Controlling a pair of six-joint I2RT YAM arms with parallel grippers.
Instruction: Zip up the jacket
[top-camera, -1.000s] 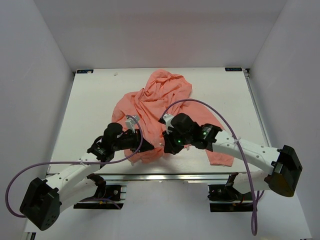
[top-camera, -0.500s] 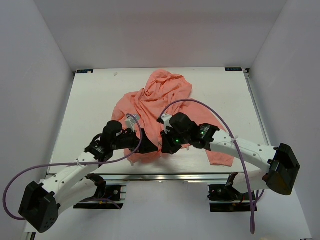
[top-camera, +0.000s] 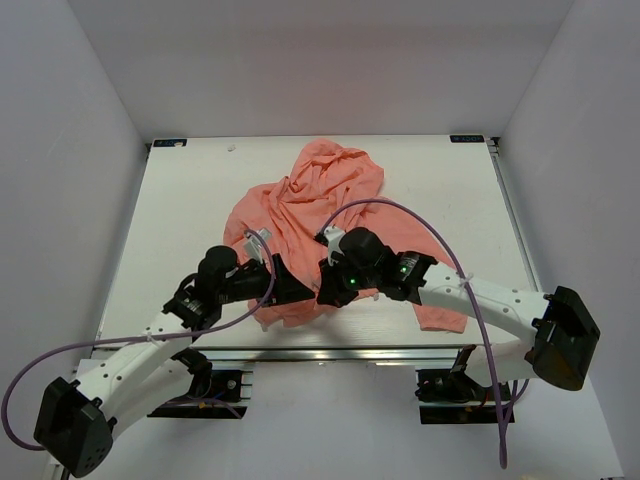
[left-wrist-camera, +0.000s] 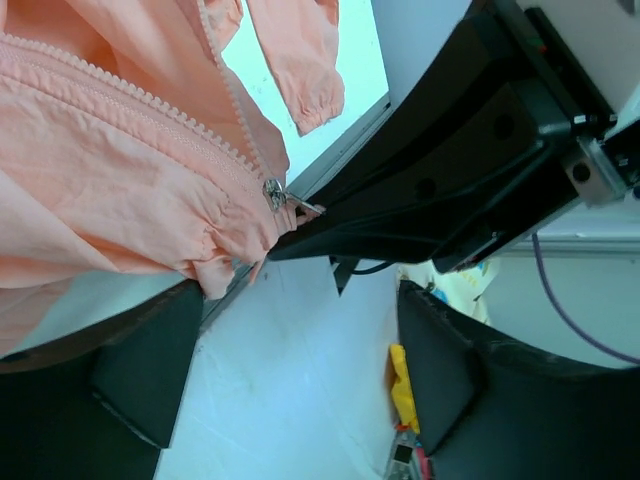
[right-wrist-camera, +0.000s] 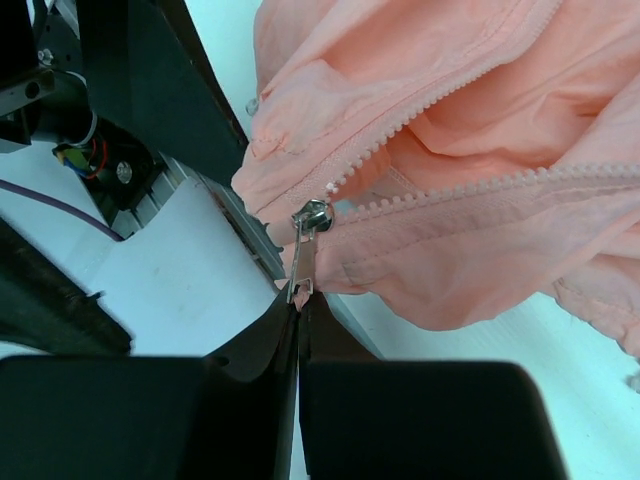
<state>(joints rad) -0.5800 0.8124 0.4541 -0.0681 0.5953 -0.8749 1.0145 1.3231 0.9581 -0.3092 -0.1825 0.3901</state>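
One jacket (top-camera: 318, 195) is seen crumpled on the table (top-camera: 170, 220), mid-frame from above. Its zipper pull (right-wrist-camera: 303, 268) is pinched by the closed right gripper (right-wrist-camera: 298, 302). The left gripper (left-wrist-camera: 300, 340) is spread wide at the hem.

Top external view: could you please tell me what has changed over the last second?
The left gripper has opened, apparently releasing the near hem of the jacket. The right gripper stays shut on the zipper pull, and the jacket lies as before.
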